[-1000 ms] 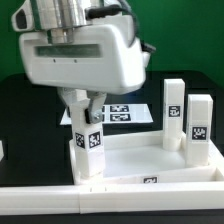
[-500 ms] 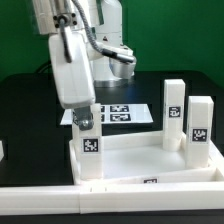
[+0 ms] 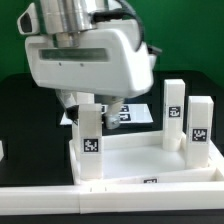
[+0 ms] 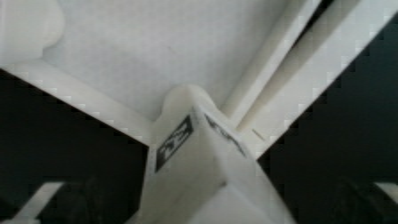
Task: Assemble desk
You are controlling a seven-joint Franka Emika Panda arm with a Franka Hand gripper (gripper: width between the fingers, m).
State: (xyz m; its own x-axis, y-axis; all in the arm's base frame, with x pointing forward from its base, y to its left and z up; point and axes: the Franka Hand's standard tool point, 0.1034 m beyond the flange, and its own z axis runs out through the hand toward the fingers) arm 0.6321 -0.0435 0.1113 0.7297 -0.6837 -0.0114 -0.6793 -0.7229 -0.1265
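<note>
Gripper [image 3: 92, 106] jaws spread wide around the top of the front leg [image 3: 90, 148], gripping nothing. That leg stands upright in the desk panel [image 3: 140, 160] corner socket. We stay at this height and turn the open gripper around the same leg.

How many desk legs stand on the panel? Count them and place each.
4: two legs, one behind the other, at the exterior view's left, two legs at its right.
</note>
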